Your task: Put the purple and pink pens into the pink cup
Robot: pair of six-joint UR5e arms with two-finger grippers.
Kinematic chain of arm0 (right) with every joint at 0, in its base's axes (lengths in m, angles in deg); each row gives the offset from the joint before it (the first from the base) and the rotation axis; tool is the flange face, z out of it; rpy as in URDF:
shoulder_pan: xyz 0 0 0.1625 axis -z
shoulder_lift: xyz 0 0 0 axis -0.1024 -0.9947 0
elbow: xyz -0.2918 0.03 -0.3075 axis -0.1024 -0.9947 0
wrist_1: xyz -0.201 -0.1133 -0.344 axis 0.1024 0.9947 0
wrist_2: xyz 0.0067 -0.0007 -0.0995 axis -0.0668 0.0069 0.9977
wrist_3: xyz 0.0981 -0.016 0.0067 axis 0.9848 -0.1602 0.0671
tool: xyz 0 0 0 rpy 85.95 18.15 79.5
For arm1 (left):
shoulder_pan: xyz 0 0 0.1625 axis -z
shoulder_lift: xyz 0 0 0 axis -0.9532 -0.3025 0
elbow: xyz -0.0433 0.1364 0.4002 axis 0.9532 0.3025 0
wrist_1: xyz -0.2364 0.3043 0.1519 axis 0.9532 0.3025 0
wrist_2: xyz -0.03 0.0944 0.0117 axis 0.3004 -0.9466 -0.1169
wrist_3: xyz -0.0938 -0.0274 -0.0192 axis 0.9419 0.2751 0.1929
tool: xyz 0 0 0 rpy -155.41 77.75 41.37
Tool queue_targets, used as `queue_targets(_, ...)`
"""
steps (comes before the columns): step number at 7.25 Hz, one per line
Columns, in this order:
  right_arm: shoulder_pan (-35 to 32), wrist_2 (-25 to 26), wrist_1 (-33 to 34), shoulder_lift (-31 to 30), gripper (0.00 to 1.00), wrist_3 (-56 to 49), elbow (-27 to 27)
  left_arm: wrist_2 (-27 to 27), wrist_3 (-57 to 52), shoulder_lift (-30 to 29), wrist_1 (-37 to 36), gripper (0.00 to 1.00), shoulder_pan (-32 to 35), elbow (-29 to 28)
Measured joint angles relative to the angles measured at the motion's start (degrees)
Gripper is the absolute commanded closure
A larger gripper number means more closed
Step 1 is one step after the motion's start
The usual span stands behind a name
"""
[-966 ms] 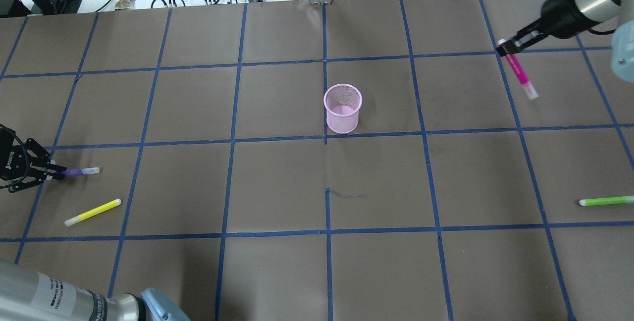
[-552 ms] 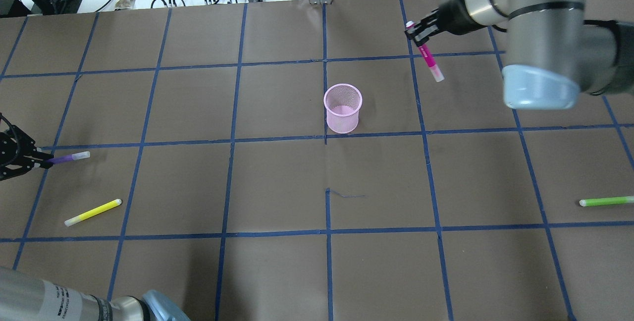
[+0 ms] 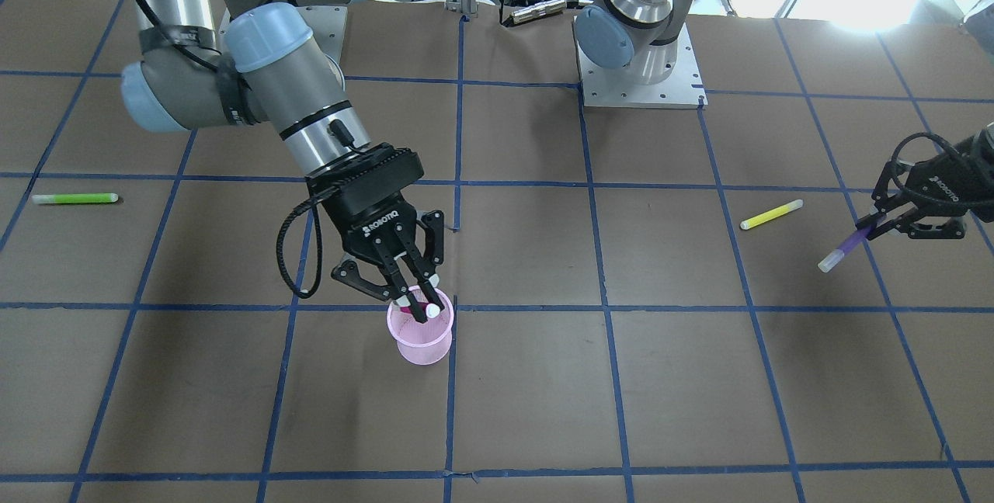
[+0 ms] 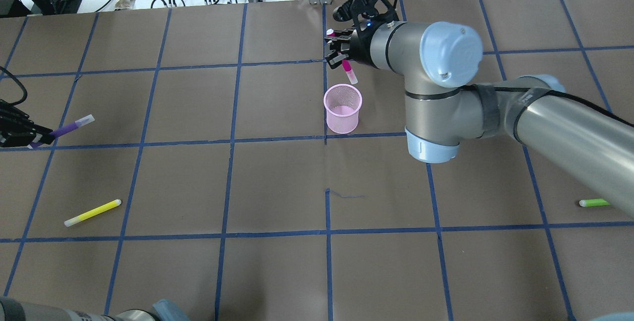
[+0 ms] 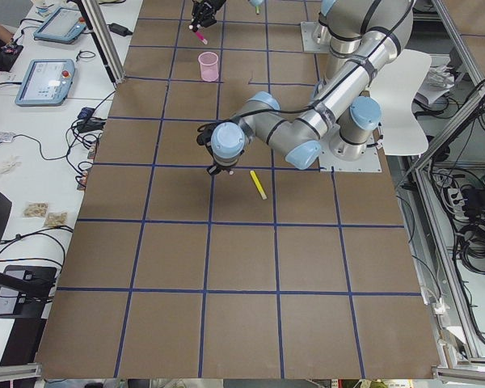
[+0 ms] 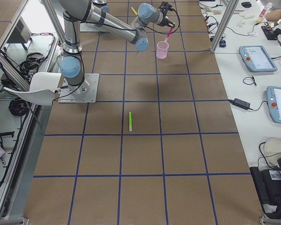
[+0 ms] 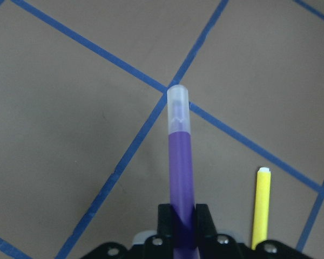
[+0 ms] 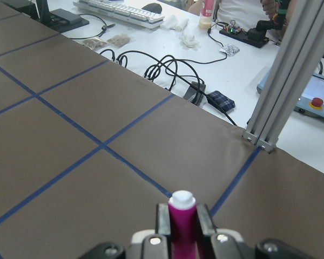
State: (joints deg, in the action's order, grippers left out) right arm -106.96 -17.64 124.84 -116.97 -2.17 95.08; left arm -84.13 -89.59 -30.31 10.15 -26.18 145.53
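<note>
R gripper pinches pink pen above pink cup; we centre tip, lower, release. L gripper pinches purple pen.

Pink mesh cup, magenta pen, purple pen, brown table, blue grid lines.

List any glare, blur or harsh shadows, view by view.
Exterior front-facing: window glare blows out the top right corner and bleaches the table there. Overhead exterior: even light, the pink cup sharp, only faint shadows. Left wrist-mounted: the purple pen is crisp, no motion blur. Right wrist-mounted: the pink pen and the desk behind are in focus.
</note>
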Motion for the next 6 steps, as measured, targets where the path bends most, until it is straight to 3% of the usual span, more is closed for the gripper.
queue_targets(3,-1.3,0.1,6.6,3.7,1.0,0.0,3.0,0.1,28.1,8.4,4.5,1.0,10.7,0.6)
queue_targets(4,-1.3,0.4,7.4,3.8,0.8,-0.7,3.9,0.2,37.6,10.2,4.9,1.0,14.4,0.7)
queue_targets(6,-1.1,1.7,8.0,4.3,0.0,-0.9,5.0,0.6,56.1,11.9,4.9,1.0,22.1,0.6)
